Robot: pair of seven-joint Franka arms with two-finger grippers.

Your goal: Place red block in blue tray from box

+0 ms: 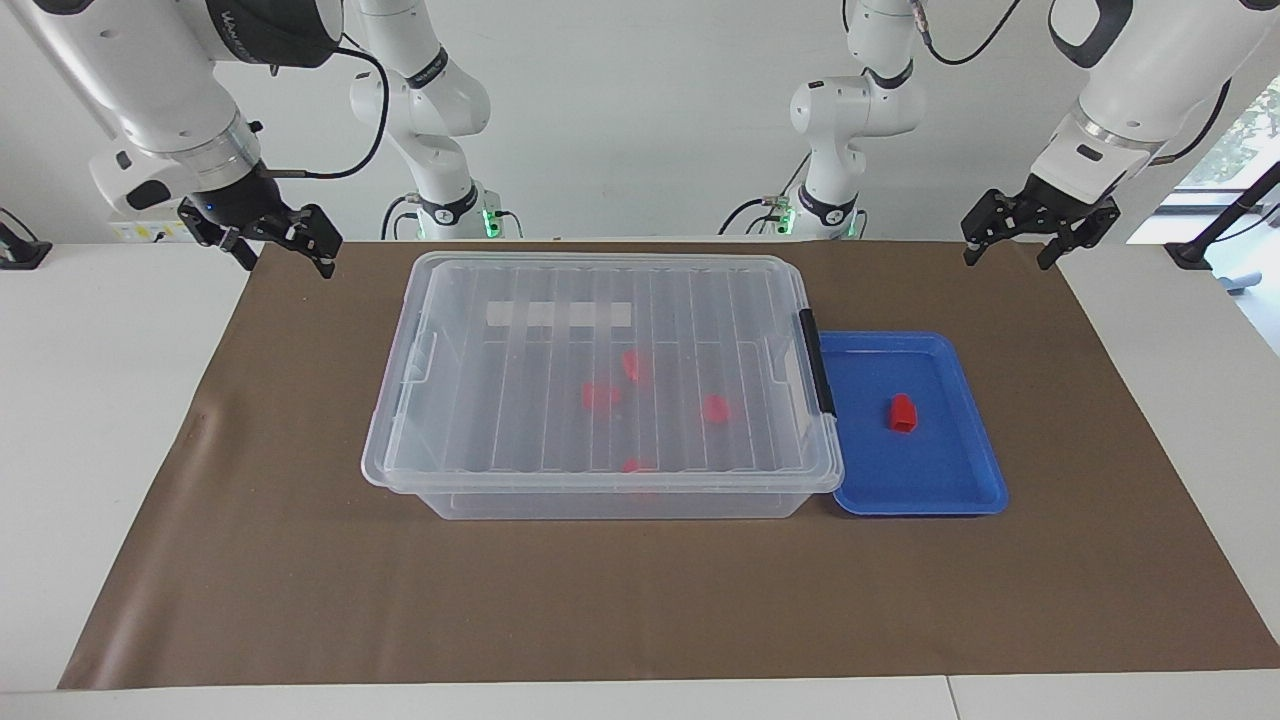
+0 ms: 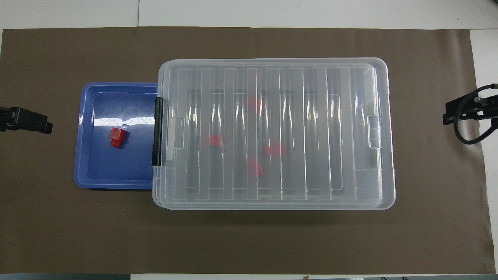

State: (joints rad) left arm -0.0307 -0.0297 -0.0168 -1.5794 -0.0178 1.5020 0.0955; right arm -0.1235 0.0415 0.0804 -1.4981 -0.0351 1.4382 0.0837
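The right gripper [image 1: 283, 243] hangs with its fingers spread wide and nothing between them, over the brown mat's [image 1: 300, 560] edge at the right arm's end of the table, about midway along that edge. The arm above it bears a black band with pale lettering too partial to read. In the middle of the mat stands the box [image 1: 600, 470], its ribbed clear lid shut and its long axis running along the table; a pale blank strip [image 1: 558, 315] lies on the lid, with no writing to be made out. Four red pieces [image 1: 601, 396] show blurred through the lid. A black latch [image 1: 815, 362] sits on the short end toward the left arm, and the blue tray [image 1: 960, 490] rests just beside that end, touching it. The red block [image 1: 903, 413] lies in the tray near its middle, its long axis roughly crosswise to the table, narrower rounded end toward the robots. The left gripper [image 1: 1040, 232] is likewise open and empty, over the mat near the middle of its edge at the left arm's end.
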